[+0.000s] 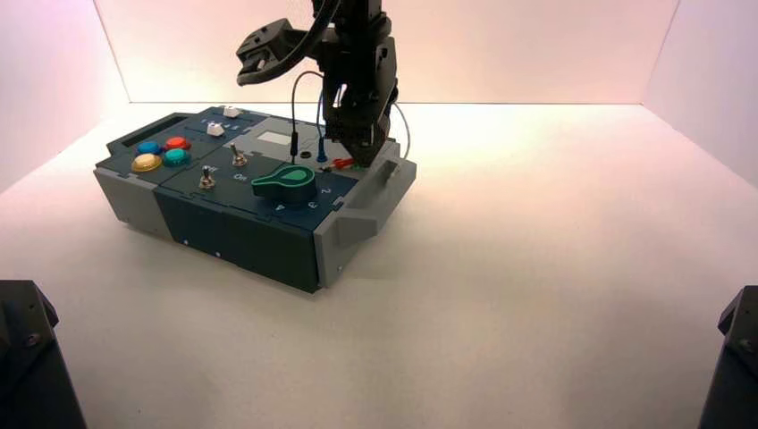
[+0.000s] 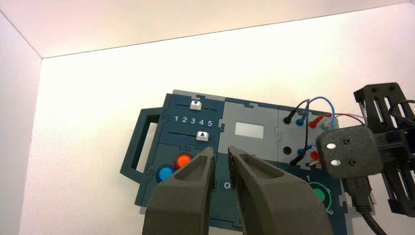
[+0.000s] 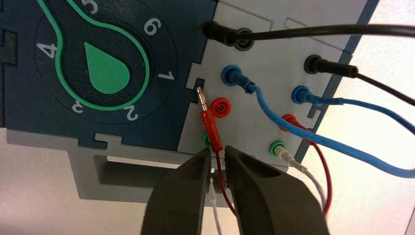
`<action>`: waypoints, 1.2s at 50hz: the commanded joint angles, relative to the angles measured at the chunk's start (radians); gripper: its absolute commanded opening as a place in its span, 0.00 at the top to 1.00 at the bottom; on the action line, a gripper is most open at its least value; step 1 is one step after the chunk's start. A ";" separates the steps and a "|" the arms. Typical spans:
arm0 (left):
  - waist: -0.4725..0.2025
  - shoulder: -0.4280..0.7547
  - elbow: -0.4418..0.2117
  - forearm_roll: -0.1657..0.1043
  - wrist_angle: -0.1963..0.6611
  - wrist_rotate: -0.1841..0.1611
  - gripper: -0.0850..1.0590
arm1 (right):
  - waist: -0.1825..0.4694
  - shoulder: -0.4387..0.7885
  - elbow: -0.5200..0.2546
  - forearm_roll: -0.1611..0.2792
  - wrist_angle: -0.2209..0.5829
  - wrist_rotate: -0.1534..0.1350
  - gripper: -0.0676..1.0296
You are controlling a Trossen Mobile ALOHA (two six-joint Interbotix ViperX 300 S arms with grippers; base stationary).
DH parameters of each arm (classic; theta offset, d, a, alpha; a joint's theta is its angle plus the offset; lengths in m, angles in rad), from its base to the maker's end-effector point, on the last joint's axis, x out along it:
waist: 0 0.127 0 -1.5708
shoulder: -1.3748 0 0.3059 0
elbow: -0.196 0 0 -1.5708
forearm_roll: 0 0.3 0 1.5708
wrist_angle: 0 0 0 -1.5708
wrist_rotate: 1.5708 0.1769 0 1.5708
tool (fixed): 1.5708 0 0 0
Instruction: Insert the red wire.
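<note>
R grip [image 3: 219,152] over box [image 1: 268,241] | jaws apart, red wire [image 3: 211,128] btwn | L grip [image 2: 221,150] facing box, jaws apart

The right wrist view's edge cuts off the green-outlined knob [image 3: 105,68] and both blue [image 3: 342,149] and black leads [image 3: 333,30]. In the high view, the right arm [image 1: 357,80] covers part of the socket panel; the left wrist view's claw [image 2: 222,154] hides the toggle switches.
</note>
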 commanded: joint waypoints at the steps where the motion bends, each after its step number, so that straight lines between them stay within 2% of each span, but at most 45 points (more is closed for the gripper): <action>1: 0.003 0.003 -0.012 0.003 -0.008 0.002 0.77 | 0.005 -0.029 -0.032 -0.002 0.011 -0.002 0.85; 26: 0.003 0.002 -0.012 0.003 -0.008 0.002 0.77 | 0.020 -0.078 -0.063 0.015 0.097 -0.006 0.85; 36: 0.003 -0.003 -0.011 0.002 -0.008 0.002 0.77 | 0.020 -0.064 -0.081 -0.018 0.147 -0.008 0.87; 40: 0.003 -0.006 -0.012 0.003 -0.008 0.002 0.77 | 0.021 -0.064 -0.086 -0.014 0.153 -0.011 0.84; 41: 0.003 -0.008 -0.012 0.003 -0.005 0.002 0.77 | 0.028 -0.066 -0.087 -0.006 0.156 -0.011 0.79; 43: 0.003 -0.009 -0.012 0.003 -0.005 0.002 0.77 | 0.032 -0.067 -0.086 0.002 0.158 -0.011 0.75; 49: 0.003 -0.011 -0.012 0.002 -0.002 0.000 0.77 | 0.038 -0.072 -0.083 0.031 0.160 0.002 0.72; 50: 0.003 -0.011 -0.012 0.002 -0.002 0.000 0.77 | 0.038 -0.072 -0.083 0.040 0.161 0.006 0.72; 51: 0.003 -0.012 -0.012 0.000 0.002 -0.003 0.77 | 0.038 -0.080 -0.089 0.106 0.167 0.043 0.68; 53: 0.003 -0.012 -0.012 -0.002 0.005 -0.006 0.77 | 0.038 -0.086 -0.091 0.144 0.167 0.064 0.65; 54: 0.003 -0.014 -0.012 -0.003 0.009 -0.008 0.77 | 0.038 -0.095 -0.095 0.193 0.166 0.104 0.61; 57: 0.003 -0.015 -0.012 -0.003 0.014 -0.017 0.77 | 0.038 -0.109 -0.094 0.250 0.152 0.181 0.61; 58: 0.003 -0.015 -0.012 -0.003 0.015 -0.021 0.77 | 0.038 -0.112 -0.092 0.258 0.147 0.192 0.60; 60: 0.003 -0.015 -0.012 -0.003 0.015 -0.026 0.77 | 0.038 -0.121 -0.084 0.288 0.123 0.250 0.58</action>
